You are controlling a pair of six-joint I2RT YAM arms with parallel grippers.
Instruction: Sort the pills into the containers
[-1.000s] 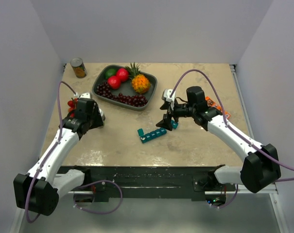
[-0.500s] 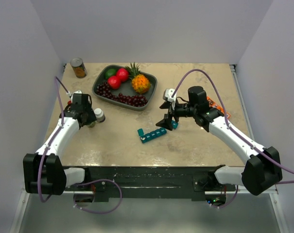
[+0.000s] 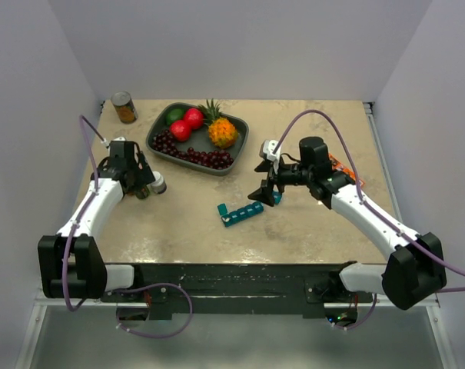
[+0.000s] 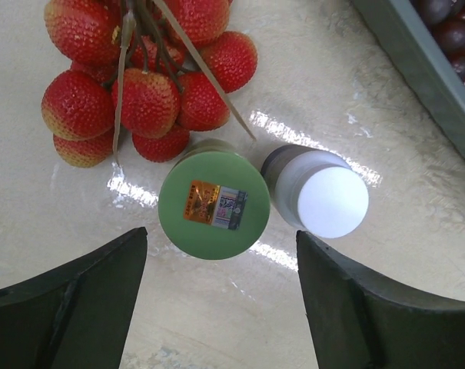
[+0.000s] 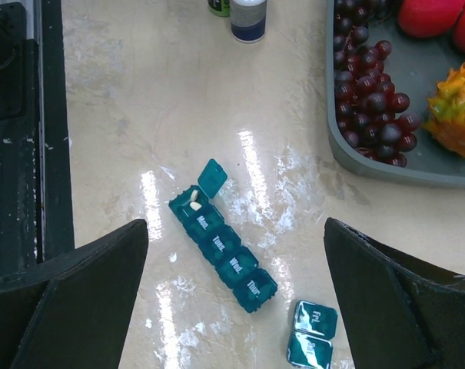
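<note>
- Left arm is seen swung leftward since a second ago; the left pincer (image 4: pixel 220 267) has been widened and is now spread, nothing gripped.
- Green bottle (image 4: pixel 214 204) and white-capped bottle (image 4: pixel 324 198), partly covered by that arm a second ago, are now more exposed. They stand upright just beside each other on the tabletop (image 4: pixel 332 307), ahead of the spread fingers.
- Judged: a bottle was just let go or a grasp is being lined up, so no pill is being moved this instant.
- Right pincer (image 3: pixel 264 190) is unchanged: spread wide, empty, hovering above the containers.
- Long strip (image 5: pixel 224 260) of five cubes has not shifted. It lies mid-tabletop with its end lid (image 5: pixel 211 177) open and white pills (image 5: pixel 194 203) inside.
- Short strip (image 5: pixel 311 333) of two cubes lies near it, apart and closed.
- Hard to tell: pill count in the open cube, and whether the closed cubes are filled.
- The short strip's lower cube is cut off by the frame edge.
- Bottle contents are hidden by their caps.
- Red fruit (image 4: pixel 140 84) and tray (image 4: pixel 416 54) are only partly in the left wrist view.
</note>
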